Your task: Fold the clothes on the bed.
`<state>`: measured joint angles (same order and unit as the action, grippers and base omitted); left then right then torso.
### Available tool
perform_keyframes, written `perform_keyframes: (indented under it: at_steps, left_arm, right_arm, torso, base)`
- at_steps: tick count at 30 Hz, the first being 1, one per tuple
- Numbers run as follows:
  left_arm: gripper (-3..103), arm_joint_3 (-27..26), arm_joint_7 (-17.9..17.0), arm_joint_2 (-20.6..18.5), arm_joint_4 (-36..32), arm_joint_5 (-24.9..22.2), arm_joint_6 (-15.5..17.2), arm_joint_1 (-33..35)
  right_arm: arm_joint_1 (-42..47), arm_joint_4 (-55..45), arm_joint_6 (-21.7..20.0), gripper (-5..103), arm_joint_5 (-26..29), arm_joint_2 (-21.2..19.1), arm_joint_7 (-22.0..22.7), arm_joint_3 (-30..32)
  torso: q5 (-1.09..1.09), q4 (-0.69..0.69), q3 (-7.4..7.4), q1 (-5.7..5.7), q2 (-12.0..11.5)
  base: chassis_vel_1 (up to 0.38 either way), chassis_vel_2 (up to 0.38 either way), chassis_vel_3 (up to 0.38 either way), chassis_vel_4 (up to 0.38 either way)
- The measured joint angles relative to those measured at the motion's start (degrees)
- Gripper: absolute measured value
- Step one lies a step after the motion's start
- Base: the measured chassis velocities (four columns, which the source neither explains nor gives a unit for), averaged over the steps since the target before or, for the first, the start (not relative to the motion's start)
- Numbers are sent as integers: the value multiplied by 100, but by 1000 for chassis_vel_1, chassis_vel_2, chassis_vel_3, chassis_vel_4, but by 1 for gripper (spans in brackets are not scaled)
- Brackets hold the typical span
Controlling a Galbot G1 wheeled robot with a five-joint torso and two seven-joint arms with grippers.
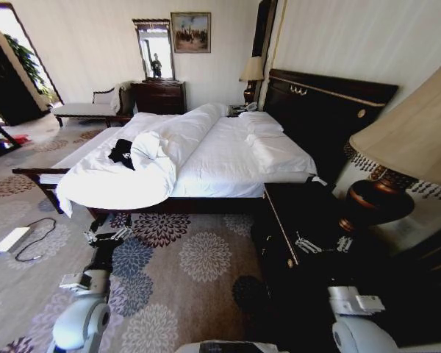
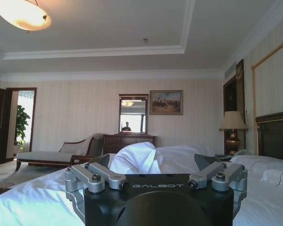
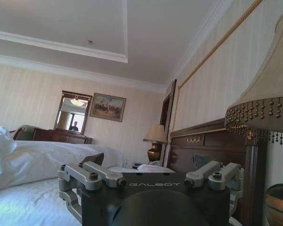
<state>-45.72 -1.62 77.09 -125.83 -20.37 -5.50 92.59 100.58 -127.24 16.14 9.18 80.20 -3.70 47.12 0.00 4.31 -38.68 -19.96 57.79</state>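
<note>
— While I stand off from the long side of the large bed (image 1: 228, 158) with its white sheets and tall dark wooden headboard, both my arms hang low in front of me, nowhere near the cloth.

— Where is the thing you are to fold?

— The black short-sleeved cotton T-shirt (image 1: 121, 152) lies crumpled near the bed's foot edge, towards the far side, tucked against the bunched white duvet (image 1: 169, 140) that runs along the middle of the bed. It is a heap, not spread flat, so I judge the folding has not begun.

— And your pincers?

— My left gripper (image 1: 106, 237) is down over the flowered carpet (image 1: 191, 257), just short of the bed's near foot corner; in the left wrist view its fingers (image 2: 104, 174) stand wide apart with nothing between them. My right gripper (image 1: 323, 244) hovers above the dark wooden nightstand (image 1: 279, 220) beside the headboard end, likewise spread wide and empty in the right wrist view, close to the fringed beige lampshade (image 1: 415, 125).

— Why held so?

— I'd say they are kept low and open as a travelling pose, ready to take cloth. The shirt is well apart from both, so I reckon the base must close in first, and the right arm must mind that lamp.
</note>
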Motion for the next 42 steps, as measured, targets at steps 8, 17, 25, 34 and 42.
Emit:
perform_keyframes:
  at_steps: [8,17,25,34,42]
  left_arm:
    - [100,12,-45,-39,151,-82,-17,-109]
    - [100,50,-80,-86,219,-18,-7,-167]
    - [100,67,-103,-66,196,37,3,-147]
    - [100,50,-120,-25,150,51,3,-111]
    - [100,15,-122,-14,114,53,2,-80]
  right_arm:
    - [-106,178,73,100,-40,102,-104,-72]
    - [-149,273,120,100,-69,186,-113,-80]
    - [-217,321,129,100,-10,188,-82,-84]
    - [-206,338,116,100,-44,223,-60,-144]
    - [-231,357,115,100,-57,214,-69,-184]
  torso:
    - [0,0,0,0,0]
    - [0,0,0,0,0]
    - [0,0,0,0,0]
    - [0,0,0,0,0]
    - [1,0,1,1,1]
  base:
    - [0,0,0,0]
    - [0,0,0,0]
    - [0,0,0,0]
    - [0,0,0,0]
    - [-32,20,20,-33]
